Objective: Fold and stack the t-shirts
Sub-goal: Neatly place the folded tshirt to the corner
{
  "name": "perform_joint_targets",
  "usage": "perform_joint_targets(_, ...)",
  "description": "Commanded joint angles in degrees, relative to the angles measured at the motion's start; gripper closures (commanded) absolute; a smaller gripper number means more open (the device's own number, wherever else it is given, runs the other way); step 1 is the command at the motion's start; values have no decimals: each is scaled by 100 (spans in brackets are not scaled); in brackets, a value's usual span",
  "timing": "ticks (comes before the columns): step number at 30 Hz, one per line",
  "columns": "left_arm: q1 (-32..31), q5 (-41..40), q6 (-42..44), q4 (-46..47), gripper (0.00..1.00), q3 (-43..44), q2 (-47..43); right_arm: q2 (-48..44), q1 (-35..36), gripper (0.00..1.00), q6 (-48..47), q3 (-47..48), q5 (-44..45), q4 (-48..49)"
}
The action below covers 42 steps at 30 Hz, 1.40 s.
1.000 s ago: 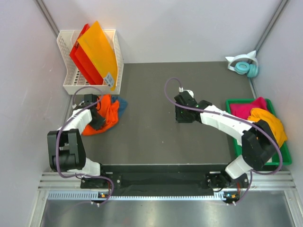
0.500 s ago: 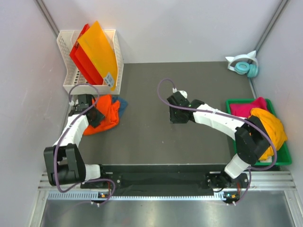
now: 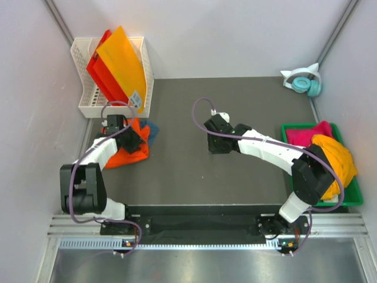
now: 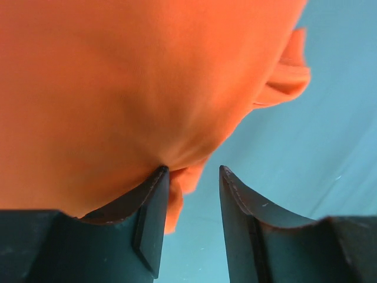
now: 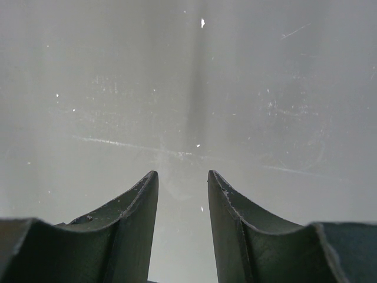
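My left gripper [image 4: 191, 172] stood half-parted against the crumpled orange t-shirt [image 4: 118, 76], which lay on the teal t-shirt [image 4: 306, 165] at the far left. My right gripper [image 5: 182, 175] hung open and empty over the mat [image 3: 235, 106]. I judged folding barely begun; next I needed an edge pinch.

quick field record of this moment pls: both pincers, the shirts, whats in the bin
left pincer: open, over the orange t-shirt, cloth against one finger
right pincer: open, nothing between, above bare table
teal t-shirt: peeking out beside the orange one
green bin: magenta t-shirt, yellow-orange t-shirt, both unfolded
folded stack: none in view
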Motion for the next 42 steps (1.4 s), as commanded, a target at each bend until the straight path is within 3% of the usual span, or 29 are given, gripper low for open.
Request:
perform_joint_targets(1,-265,421,51,333,56,106,549,-136,51,60,86,66,166,-17)
perform_joint_targets(2,-570,456,104,342,57,167,803,-154,60,60,86,57,158,-17)
perform_joint_targets(7,-916,544,78,385,58,291,1315,-241,60,60,121,5,184,-26)
perform_joint_targets(11,-934,474,25,641,57,150,685,-338,60,60,130,-109,210,-8)
perform_joint_targets(16,-925,220,113,368,54,571,-169,-382,69,60,139,-171,228,-8)
perform_joint_targets(20,-881,-237,-193,456,52,739,-1108,-382,86,61,139,-154,202,1)
perform_joint_targets(23,-697,-817,-326,396,51,782,-1313,-417,113,61,139,-171,210,1)
perform_joint_targets(27,-293,-1450,-336,-640,55,1064,-752,-566,113,61,148,-303,210,36)
perform_joint_targets(30,111,-1670,-248,-923,59,1046,-295,-707,121,61,165,-461,228,53)
perform_joint_targets(37,455,-1759,-195,-1301,62,941,873,-1041,113,61,174,-804,298,97)
perform_joint_targets(42,464,-1697,-89,-1092,57,897,789,-1269,122,60,96,-909,447,88)
